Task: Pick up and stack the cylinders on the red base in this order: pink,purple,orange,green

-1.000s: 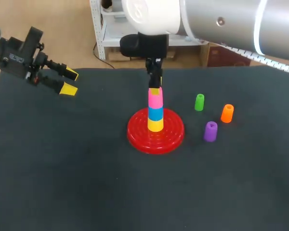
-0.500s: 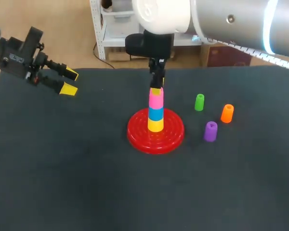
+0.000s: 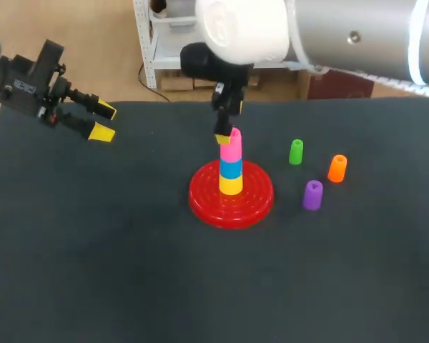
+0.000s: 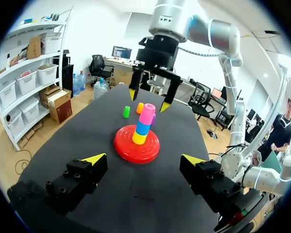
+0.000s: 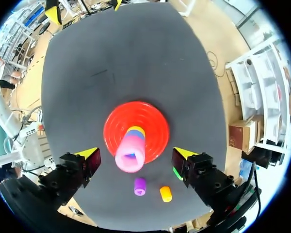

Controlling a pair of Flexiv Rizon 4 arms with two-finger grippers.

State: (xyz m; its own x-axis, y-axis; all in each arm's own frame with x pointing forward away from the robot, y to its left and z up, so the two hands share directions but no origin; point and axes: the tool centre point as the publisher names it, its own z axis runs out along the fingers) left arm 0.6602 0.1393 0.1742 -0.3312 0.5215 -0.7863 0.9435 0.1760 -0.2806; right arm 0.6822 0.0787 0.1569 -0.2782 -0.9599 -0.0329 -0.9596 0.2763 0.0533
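On the red base [image 3: 200,194] stands a stack of a yellow, a blue and a pink cylinder [image 3: 231,148]. My right gripper [image 3: 229,134] hangs straight over the stack, open; in its wrist view the pink cylinder [image 5: 130,154] sits between the gripper's [image 5: 137,153] spread fingers, touching neither. The left wrist view shows the right gripper's [image 4: 149,99] fingers wide apart above the pink cylinder [image 4: 147,114]. Right of the base stand the green cylinder [image 3: 295,151], the orange cylinder [image 3: 337,168] and the purple cylinder [image 3: 312,194]. My left gripper [image 3: 100,120] hovers open at the far left, holding nothing.
The black mat [image 3: 114,257] covers the whole table. The three loose cylinders stand upright and apart from each other on the right side. The left gripper [image 4: 144,159] faces the base [image 4: 123,145] from a distance.
My right gripper's fingers have spread and let go of the pink cylinder, which stays on top of the stack. The left arm has not moved.
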